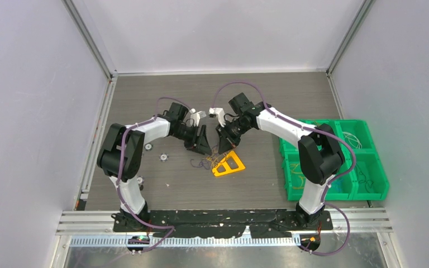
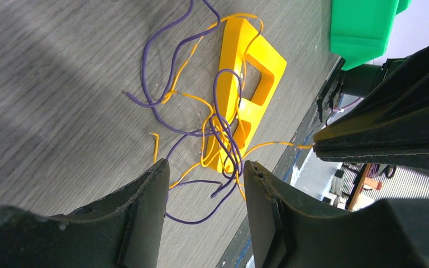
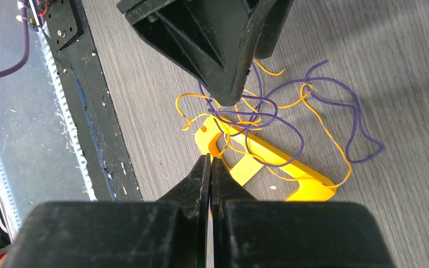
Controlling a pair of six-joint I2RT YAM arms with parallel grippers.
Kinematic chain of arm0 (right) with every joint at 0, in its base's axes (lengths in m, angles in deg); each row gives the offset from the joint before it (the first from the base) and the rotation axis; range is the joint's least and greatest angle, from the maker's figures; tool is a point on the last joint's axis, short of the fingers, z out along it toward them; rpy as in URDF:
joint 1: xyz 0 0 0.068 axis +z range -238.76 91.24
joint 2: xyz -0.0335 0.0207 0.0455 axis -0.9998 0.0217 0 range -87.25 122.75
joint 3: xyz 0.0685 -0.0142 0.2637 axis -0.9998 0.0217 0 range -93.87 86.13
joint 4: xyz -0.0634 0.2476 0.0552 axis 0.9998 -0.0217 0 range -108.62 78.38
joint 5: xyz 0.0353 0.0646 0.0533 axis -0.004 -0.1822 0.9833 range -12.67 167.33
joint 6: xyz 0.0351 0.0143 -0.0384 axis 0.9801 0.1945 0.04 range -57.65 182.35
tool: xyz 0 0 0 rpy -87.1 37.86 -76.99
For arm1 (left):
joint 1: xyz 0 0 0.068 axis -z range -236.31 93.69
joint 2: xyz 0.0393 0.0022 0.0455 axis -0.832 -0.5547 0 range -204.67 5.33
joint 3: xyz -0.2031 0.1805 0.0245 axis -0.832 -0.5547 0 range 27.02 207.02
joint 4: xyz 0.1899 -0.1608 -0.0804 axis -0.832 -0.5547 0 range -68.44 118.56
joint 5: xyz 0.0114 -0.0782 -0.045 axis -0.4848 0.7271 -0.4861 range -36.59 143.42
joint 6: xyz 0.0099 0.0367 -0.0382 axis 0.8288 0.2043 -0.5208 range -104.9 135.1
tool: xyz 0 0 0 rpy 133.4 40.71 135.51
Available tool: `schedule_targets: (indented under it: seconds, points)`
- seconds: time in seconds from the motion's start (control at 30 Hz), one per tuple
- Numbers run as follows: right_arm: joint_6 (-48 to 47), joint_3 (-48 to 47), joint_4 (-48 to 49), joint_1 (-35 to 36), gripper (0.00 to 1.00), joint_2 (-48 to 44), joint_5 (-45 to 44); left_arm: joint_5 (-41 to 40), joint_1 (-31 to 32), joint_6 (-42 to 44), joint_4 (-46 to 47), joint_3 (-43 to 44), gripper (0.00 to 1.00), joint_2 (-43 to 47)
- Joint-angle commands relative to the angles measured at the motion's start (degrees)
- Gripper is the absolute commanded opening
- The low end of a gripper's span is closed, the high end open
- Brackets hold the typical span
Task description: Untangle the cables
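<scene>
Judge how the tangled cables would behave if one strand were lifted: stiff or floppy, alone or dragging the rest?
Probably floppy: the cables lie in loose curls on the table. A lifted strand would likely drag the rest, since purple and orange loops cross over the yellow triangle. Being so thin, they may slip from a pinch.

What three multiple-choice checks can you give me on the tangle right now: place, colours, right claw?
1. Where do the cables lie? A in a drawer; B partly over the yellow triangle; C on the floor.
2. Which colours are the tangled strands? A red and white; B blue only; C purple and orange.
3. How is the right claw? A shut; B wide open; C out of view.
Key: 1B, strands cross the triangle; 2C, both wrist views show only those colours; 3A, its fingertips meet, with an orange strand leading to them.
</scene>
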Motion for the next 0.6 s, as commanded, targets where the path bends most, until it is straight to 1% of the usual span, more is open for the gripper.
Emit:
schedule_targets:
  seconds: [0.0,0.07,0.1,0.13,0.17,0.2,0.23,0.27,0.3,0.4,0.47,0.57]
  points:
    - [-0.82,-0.28,0.73,0.0,0.05,-2.39,-0.22,1.02,1.51,1.79,-1.06,0.54,0.52,2.01]
    - [-0.91,0.04,0.79,-0.02,0.05,-2.34,-0.57,0.55,2.14,2.16,-1.92,1.33,0.51,1.52]
    - [-1.04,0.24,0.77,-0.02,0.05,-2.45,-0.67,0.27,2.29,2.25,-2.32,1.66,0.49,1.26]
    - [-1.03,0.58,0.82,-0.07,0.05,-2.52,-0.86,0.08,2.27,2.2,-2.5,1.87,0.46,1.11]
    - [-1.18,0.82,0.87,0.0,0.05,-2.85,-1.08,-0.15,2.26,2.26,-2.73,2.02,0.4,1.1]
    - [-1.23,1.26,0.85,-0.06,0.05,-2.98,-1.66,-0.45,2.19,2.5,-2.85,1.89,0.3,1.38]
    - [-1.5,1.59,0.8,-0.09,0.05,-3.41,-2.05,-0.71,2.11,3.1,-3.5,1.89,0.12,2.04]
    - [-1.7,2.46,0.65,-0.19,0.05,-4.11,-3.42,-1.19,1.75,3.9,-4.4,1.83,0.0,3.83]
    - [-2.45,3.03,0.48,-0.42,0.05,-4.44,-4.47,-1.59,1.07,4.38,-4.77,1.52,0.0,6.16]
    - [-6.38,6.12,-1.62,-0.73,0.05,-5.68,-11.67,-2.01,-2.55,5.44,-5.91,0.9,0.0,15.34]
    - [-8.65,8.45,-2.44,-1.14,0.05,-6.46,-15.91,-2.2,-5.39,8.38,-9.05,3.46,0.0,21.29]
    - [-10.64,11.58,-2.47,-1.64,0.05,-7.42,-21.76,-1.91,-9.41,11.7,-13.92,10.13,0.0,28.36]
